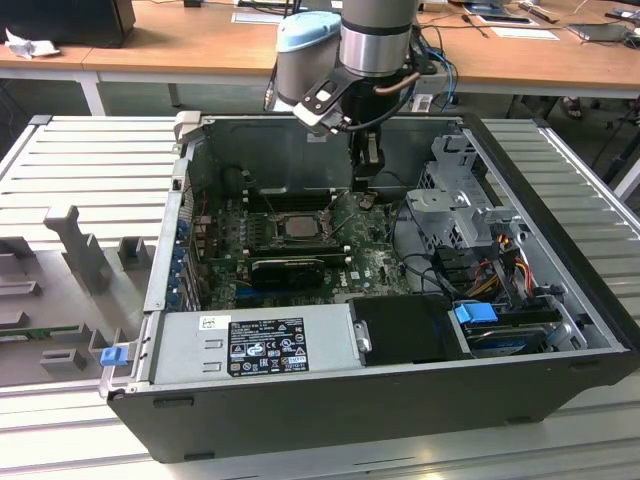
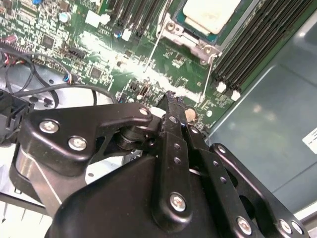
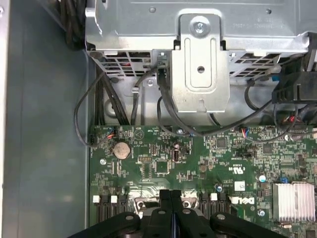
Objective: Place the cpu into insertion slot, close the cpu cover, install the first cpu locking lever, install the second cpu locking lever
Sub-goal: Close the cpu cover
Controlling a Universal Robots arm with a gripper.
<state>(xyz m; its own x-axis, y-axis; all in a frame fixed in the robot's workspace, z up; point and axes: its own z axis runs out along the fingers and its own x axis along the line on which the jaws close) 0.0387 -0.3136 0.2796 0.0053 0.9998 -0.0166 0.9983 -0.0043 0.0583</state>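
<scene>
- Reaching down into the open computer case (image 1: pixel 420 400), my arm hangs over the green board (image 1: pixel 372 262) inside it.
- My end effector (image 1: pixel 362 188) is closed. Its two black fingers (image 3: pixel 165 199) are pressed tight together, with just a thin line between them.
- The cpu (image 1: pixel 297 224) is a small pale square. It lies flat in its slot (image 1: pixel 268 238) near the middle of the board.
- My end effector is near the cpu, a little toward the exterior view's right and further back. It is not touching the cpu.
- In the second wrist view the cpu (image 2: pixel 210 14) has a silver cover (image 2: pixel 174 28) around its edge. The cover looks like it lies flat, but I cannot tell for sure.
- One thin rod (image 2: pixel 153 49) and another thin rod (image 2: pixel 209 74) stick out from the corners of the cover, over the board. I cannot tell if they are hooked down.
- My end effector (image 2: pixel 173 99) is close to the ends of these rods, above the board.
- Long black slots (image 2: pixel 247 44) run beside the cpu.
- In the first wrist view a round silver battery (image 3: pixel 121 149) sits on the board, and black wires (image 3: pixel 79 119) bend past a shiny metal cage (image 3: pixel 200 59).
- A grey power box (image 1: pixel 260 345) fills the front of the case.
- The case rests on a grey ribbed surface (image 1: pixel 90 170).
</scene>
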